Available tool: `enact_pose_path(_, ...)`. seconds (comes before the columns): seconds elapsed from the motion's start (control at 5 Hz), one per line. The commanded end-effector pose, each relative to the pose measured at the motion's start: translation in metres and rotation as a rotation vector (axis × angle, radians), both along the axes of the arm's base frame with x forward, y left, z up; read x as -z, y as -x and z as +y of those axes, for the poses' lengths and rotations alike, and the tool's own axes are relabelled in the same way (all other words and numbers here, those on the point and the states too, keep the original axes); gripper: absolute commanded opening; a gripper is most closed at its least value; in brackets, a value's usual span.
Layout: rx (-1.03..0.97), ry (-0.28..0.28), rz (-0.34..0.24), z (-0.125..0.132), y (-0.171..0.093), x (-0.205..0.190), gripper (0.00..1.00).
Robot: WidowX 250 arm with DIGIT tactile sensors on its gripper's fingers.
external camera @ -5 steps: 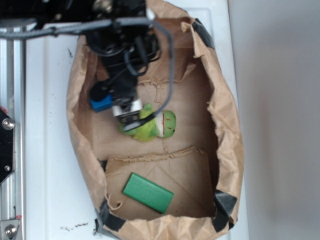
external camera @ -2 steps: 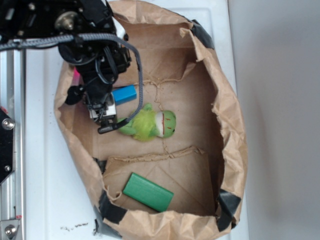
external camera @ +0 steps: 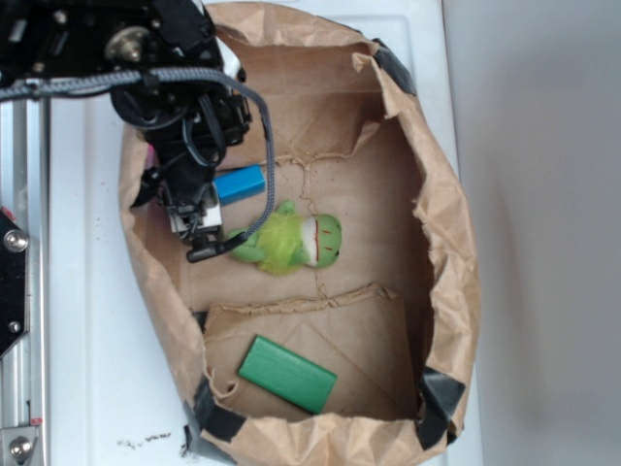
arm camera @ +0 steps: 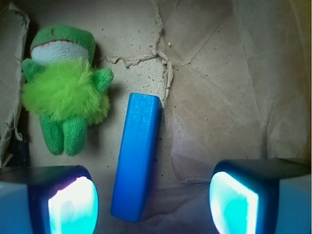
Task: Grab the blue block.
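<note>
The black robot claw [arm camera: 153, 200] hangs with its two glowing cyan finger pads [arm camera: 73, 204] spread wide apart, gripping nothing; the bright blue, long narrow rectangular block [arm camera: 136, 156] lies flat on the creased brown paper floor [arm camera: 219, 97] below the claw, its near end reaching into the gap between the pads, closer to the left-hand pad in the wrist view and touching neither; the bar runs away from the claw, tilted slightly to the right. Just beside the block, ahead of that left-hand pad, lies the fuzzy green plush frog toy [arm camera: 66, 87], face up, feet toward the claw. In the exterior view the claw [external camera: 199, 228] sits at the left side of the crumpled brown paper bag [external camera: 441, 243] taped with black strips; the flat green rectangular block [external camera: 287, 374] lies well apart from the claw, at the bag's lower end.
</note>
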State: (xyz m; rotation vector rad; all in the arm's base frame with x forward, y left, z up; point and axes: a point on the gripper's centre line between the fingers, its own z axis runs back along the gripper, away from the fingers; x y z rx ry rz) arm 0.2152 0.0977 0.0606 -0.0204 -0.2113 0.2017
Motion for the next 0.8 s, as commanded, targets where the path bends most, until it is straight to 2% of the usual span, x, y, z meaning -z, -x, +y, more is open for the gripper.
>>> enact_pose_path(0.0, -0.032, -0.005, -0.034, -0.0117, 0.0052, 0.0079, 1.0)
enact_pose_path(0.6, -0.03, 0.003, -0.055, -0.0189, -0.0002, 0.0154, 1.0)
